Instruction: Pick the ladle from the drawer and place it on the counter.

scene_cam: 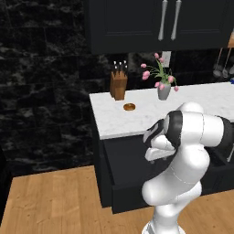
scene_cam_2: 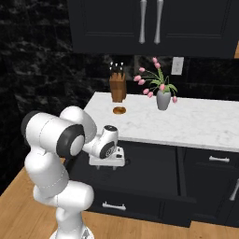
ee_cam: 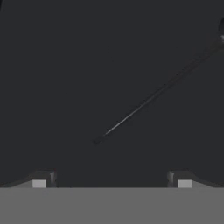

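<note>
The left base view looks from behind the arm on its left, forward and down to the counter [scene_cam: 137, 116]. The right base view looks the same way from its right. Both share the knife block [scene_cam: 118, 85] and the flower vase [scene_cam: 164, 90]. The hand view looks closely down into the drawer [ee_cam: 65, 87].

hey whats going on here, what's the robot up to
The arm is bent down over the open black drawer below the marble counter. Its gripper is open and holds nothing. In the hand view, the slim dark ladle lies on the drawer floor ahead of the fingertips, untouched. Nothing has been lifted yet.
</note>
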{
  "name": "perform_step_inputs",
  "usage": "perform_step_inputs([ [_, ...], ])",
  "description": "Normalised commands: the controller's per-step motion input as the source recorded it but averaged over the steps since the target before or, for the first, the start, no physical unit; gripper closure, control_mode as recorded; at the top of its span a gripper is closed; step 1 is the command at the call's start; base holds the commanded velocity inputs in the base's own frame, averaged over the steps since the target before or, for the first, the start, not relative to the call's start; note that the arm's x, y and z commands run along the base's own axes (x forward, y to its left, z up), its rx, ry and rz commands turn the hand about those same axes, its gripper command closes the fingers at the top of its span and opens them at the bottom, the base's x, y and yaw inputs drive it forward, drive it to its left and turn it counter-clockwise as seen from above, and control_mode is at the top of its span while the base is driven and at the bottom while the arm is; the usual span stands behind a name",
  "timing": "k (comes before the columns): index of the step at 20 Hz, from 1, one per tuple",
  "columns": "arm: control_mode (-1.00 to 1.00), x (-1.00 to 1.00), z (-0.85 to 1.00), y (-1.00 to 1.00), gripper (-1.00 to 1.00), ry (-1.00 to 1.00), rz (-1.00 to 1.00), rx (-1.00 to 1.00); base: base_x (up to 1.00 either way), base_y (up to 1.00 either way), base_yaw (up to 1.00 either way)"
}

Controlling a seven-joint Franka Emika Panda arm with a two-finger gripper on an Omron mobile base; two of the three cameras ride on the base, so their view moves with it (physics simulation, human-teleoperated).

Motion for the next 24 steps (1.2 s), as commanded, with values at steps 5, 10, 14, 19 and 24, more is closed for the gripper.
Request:
perform_step_inputs([
  [5,-1.0,0.2,-0.37,0.0,-1.0,0.0,-0.05,0.0,0.0,0.0,0.0],
  [10,-1.0,0.24,-0.47,0.0,-1.0,0.0,-0.05,0.0,0.0,0.0,0.0],
  [14,-1.0,0.26,-0.49,0.02,-1.0,0.0,-0.06,0.0,0.0,0.0,0.0],
  [19,-1.0,0.27,-0.41,0.05,-1.0,0.0,-0.06,0.0,0.0,0.0,0.0],
  [24,-1.0,0.16,-0.56,0.07,1.0,0.0,-0.06,-0.01,0.0,0.0,0.0],
])
